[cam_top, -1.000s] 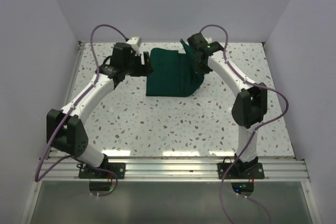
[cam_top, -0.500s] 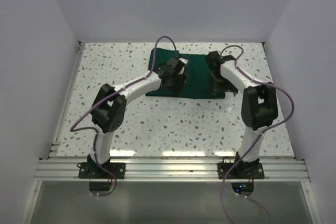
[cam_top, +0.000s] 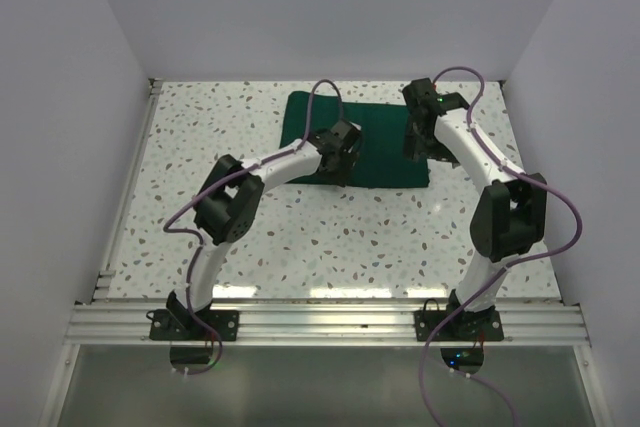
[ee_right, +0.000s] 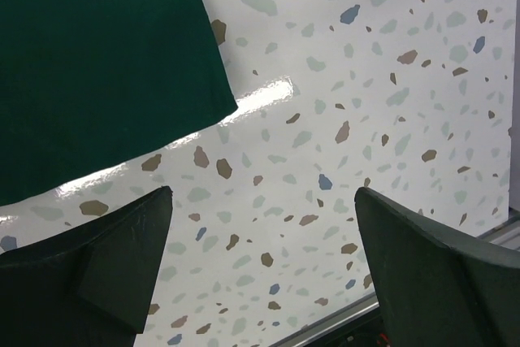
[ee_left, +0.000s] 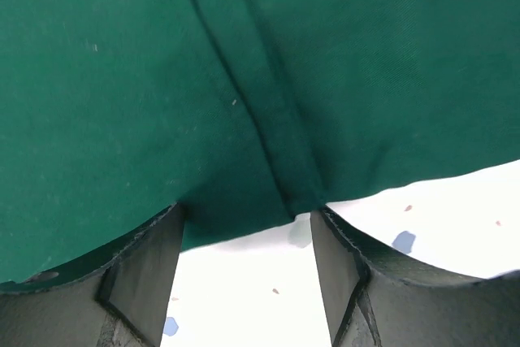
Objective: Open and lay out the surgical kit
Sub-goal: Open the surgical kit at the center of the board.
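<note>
Speckled bench (cam_top: 300,237) carries the dark green drape (cam_top: 385,147) flat toward its far edge. My left fingers (ee_left: 150,274) stand parted over the drape's near hem; my right fingers (ee_right: 122,241) gape wide above the bench beside the drape's right corner.

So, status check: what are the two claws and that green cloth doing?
Left gripper open over green drape edge. Right gripper open over table beside it. Drape flat, nothing blocking.

A white table (cam_top: 330,237) flecked with brown, grey and blue chips sits between plain pale walls (cam_top: 330,7). An aluminium rail (cam_top: 330,325) runs along its near edge.
</note>
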Robot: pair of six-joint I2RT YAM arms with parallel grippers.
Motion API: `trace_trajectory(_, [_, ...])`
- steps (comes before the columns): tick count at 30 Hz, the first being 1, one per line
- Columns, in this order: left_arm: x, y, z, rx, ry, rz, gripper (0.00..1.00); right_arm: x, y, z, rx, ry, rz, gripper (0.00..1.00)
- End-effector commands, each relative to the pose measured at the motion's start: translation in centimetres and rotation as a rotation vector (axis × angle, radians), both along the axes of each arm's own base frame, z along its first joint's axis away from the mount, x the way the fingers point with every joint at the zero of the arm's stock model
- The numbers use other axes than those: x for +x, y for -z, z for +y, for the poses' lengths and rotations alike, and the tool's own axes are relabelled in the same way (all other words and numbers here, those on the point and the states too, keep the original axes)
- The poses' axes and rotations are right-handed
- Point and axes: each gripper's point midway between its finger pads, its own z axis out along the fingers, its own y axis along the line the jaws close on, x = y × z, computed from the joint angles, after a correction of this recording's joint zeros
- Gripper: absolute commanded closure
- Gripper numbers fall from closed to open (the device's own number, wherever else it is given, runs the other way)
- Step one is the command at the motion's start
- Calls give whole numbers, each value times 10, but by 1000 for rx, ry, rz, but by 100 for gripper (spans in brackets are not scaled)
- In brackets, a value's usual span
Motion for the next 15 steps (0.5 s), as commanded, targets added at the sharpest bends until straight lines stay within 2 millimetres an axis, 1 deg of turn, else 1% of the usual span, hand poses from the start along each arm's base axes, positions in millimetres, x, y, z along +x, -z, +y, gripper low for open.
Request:
trace_trajectory(1, [23,-33,-26,-99,-12,-99,33,-3,-18,3,23,-11,-25,2])
trace_trajectory(4, [24,-52,-34,-153,2,-121,32,-6,-17,2,21,-13,-19,2])
trace_trajectory(6, [26,-60,-39,-176,7,-131,32,-7,-15,2,22,-12,-13,2])
trace_trajectory(8, [28,-63,-41,-181,9,-136,32,-9,-13,2,22,-13,-2,2])
trace_trajectory(9, [29,-63,-41,-178,10,-139,32,-10,-11,2,22,-12,3,2])
trace_trajectory(11, [31,-55,-37,-148,-2,-133,32,-10,-11,3,22,-12,7,2])
trace_trajectory(12, [32,-47,-35,-129,-9,-124,32,-9,-11,2,22,-11,7,2])
trace_trajectory(15, [29,-34,-30,-96,-13,-106,33,-8,-11,3,19,-15,10,2])
